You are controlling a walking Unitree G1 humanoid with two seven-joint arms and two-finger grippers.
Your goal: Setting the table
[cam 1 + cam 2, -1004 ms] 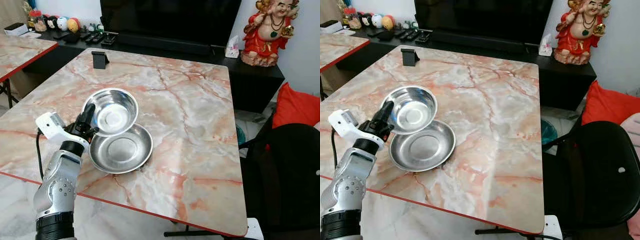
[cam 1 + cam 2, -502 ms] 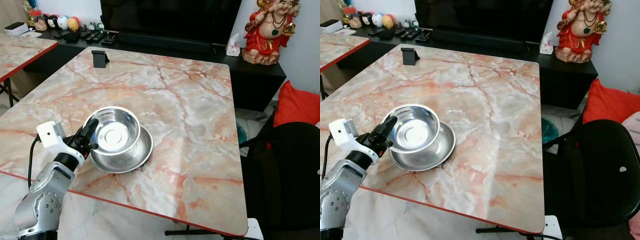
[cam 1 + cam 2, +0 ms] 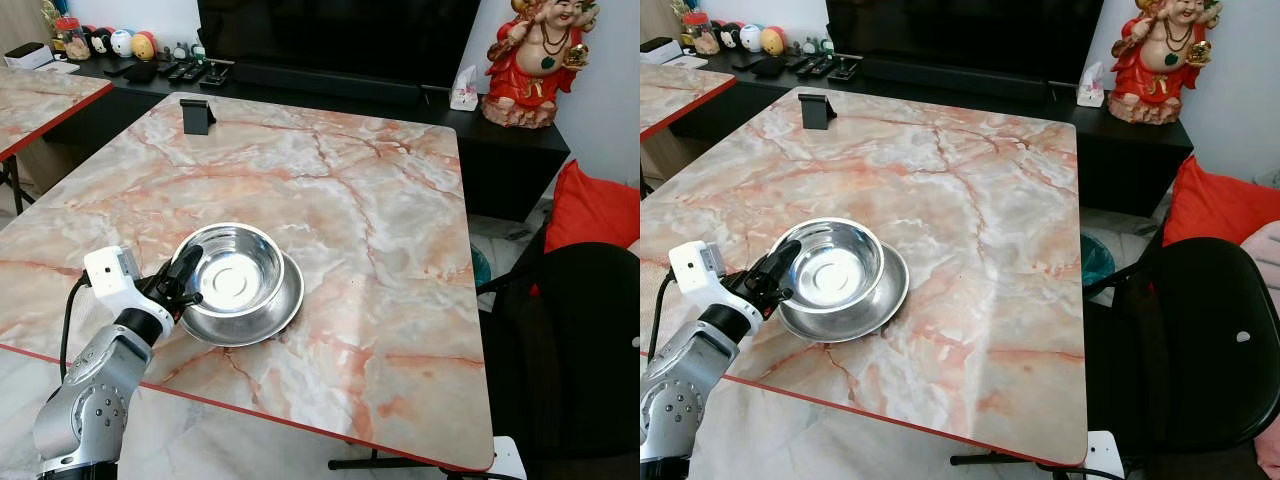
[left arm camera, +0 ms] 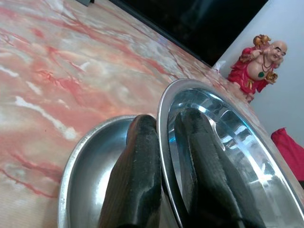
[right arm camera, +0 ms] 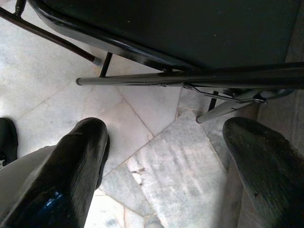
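Bowl (image 3: 232,268): steel, held above wider steel dish (image 3: 275,312), near table (image 3: 380,250) front-left edge.
Left pincer (image 3: 183,277): clenched on bowl rim, one finger inside, one outside.
Right pincer (image 5: 156,166): released, fingers wide apart, over floor tiles (image 5: 171,171) below black chair (image 5: 190,28).

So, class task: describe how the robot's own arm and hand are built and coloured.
The left arm is silver metal with small dark screw holes. A white box-shaped camera sits at the wrist, with a black cable looping from it. The left hand has two long black fingers with a matte, grainy surface.
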